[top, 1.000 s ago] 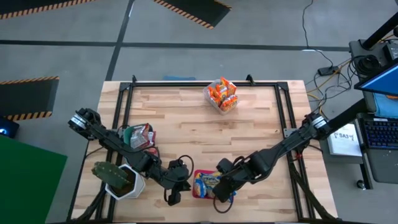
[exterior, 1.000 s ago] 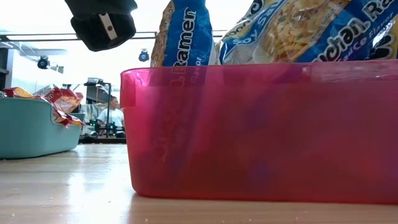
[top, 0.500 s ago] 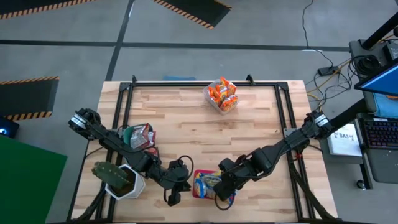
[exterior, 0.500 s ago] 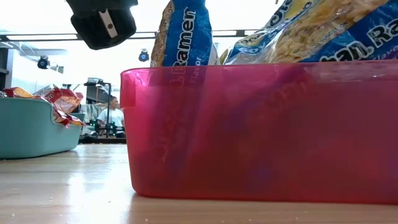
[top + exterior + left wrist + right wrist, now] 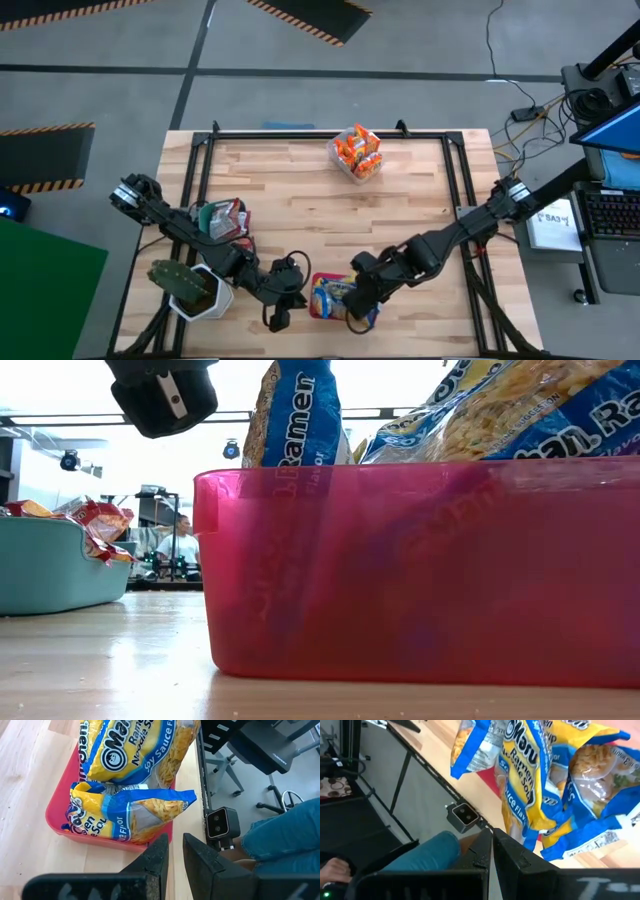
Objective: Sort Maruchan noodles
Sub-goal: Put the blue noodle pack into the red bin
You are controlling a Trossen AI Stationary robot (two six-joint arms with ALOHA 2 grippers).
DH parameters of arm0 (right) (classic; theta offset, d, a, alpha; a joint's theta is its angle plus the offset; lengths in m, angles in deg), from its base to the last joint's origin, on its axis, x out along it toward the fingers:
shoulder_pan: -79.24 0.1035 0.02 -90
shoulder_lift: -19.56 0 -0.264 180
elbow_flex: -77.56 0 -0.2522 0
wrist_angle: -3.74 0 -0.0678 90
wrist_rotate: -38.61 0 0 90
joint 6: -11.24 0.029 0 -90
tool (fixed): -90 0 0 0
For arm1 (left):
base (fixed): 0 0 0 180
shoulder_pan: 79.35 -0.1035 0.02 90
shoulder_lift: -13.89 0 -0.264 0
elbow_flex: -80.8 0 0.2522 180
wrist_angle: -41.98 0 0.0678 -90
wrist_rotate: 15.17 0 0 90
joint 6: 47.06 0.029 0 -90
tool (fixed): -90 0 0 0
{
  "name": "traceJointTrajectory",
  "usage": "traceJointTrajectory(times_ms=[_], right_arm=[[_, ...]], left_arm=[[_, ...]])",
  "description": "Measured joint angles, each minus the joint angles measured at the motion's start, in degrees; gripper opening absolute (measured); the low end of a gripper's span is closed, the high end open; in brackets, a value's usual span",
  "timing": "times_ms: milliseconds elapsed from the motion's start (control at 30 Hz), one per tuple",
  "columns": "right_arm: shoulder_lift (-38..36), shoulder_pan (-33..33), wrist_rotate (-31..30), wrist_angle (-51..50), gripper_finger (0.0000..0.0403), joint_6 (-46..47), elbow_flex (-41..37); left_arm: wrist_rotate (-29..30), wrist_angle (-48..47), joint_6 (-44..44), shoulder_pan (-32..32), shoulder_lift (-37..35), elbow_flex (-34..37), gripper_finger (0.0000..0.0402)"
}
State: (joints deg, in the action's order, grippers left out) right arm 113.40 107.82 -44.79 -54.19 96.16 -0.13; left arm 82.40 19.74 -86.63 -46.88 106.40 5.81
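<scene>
- Three bins hold every Maruchan packet that shows, and no loose packet lies on the bare counter (image 5: 300, 190) in the high view (which suggests the sorting is at or near its end)
- Orange packets (image 5: 358, 148) sit in the clear bin (image 5: 345, 164) at the far middle of the counter
- Silver-and-red packets (image 5: 226, 216) fill the teal bin (image 5: 203, 214) on the left side, beside the left arm; the low view shows them heaped above its rim
- Blue-and-yellow packets (image 5: 137, 750) are piled in the red bin (image 5: 57, 815) at the near edge; at least three lie there, one standing on edge in the low view
- Right gripper (image 5: 358, 312) hangs over the red bin's right end, its jaws pressed shut with nothing between them, as the right wrist view shows (so its last packet appears to be delivered already)
- Left gripper (image 5: 276, 316) waits just left of the red bin, jaws nearly together with a narrow slit between them and empty, as its own wrist view shows
- What is left, as I judge it: more work for the right gripper at the red bin, then perhaps only pulling both arms back, unless a packet lies hidden under an arm, which these views cannot rule out
- Potted cactus (image 5: 180, 282) stands at the near left corner, apart from the sorting
</scene>
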Motion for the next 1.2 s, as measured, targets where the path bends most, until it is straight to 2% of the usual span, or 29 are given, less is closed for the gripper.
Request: traceJointTrajectory(times_ms=[1000, 1200], right_arm=[[-0.32, -0.51, 0.01, 2.74, 0.0009, -1.96, -0.02], [-0.51, -0.51, -0.16, 2.75, 0.0031, -2.39, -0.02]], left_arm=[[-0.02, 0.08, 0.02, 0.02, -0.02, -0.02, 0.0039], [-0.02, 0.08, -0.06, 0.00, -0.02, -0.02, 0.0039]])
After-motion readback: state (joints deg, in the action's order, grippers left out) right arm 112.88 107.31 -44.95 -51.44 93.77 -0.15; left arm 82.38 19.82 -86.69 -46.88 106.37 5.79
